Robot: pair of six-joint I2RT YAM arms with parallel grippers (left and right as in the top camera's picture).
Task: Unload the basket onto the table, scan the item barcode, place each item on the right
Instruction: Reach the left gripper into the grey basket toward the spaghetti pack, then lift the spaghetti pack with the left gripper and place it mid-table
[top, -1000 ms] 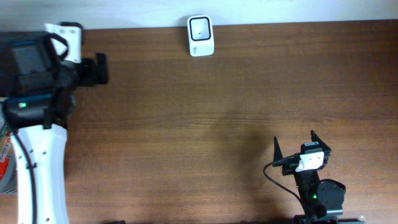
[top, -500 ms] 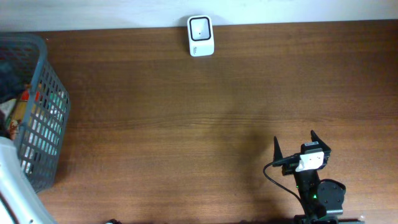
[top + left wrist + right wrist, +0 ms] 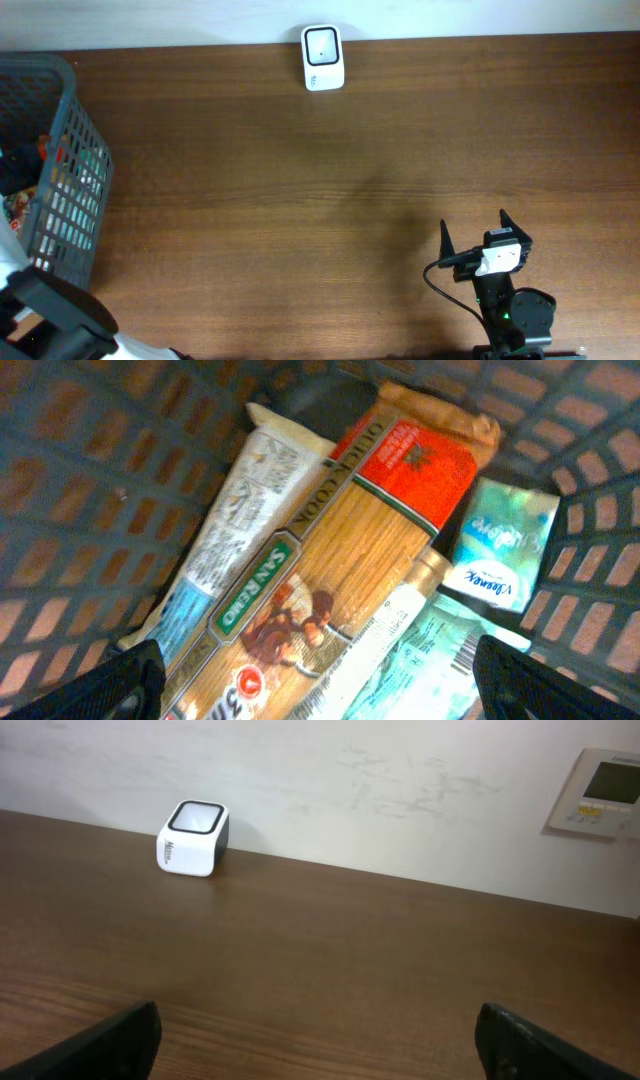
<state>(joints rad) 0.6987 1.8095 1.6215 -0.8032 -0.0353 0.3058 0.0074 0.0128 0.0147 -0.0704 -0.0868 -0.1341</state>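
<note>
Spaghetti packet (image 3: 350, 570) in basket (image 3: 90, 490), long axis diagonal, red end upper-right.

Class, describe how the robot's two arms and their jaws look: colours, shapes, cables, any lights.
The right arm is black, with a small green light, a white block behind two pointed black jaws, and a looping black cable. The left arm shows a black segment joined to white casing. Its jaws appear only as dark tips.
</note>
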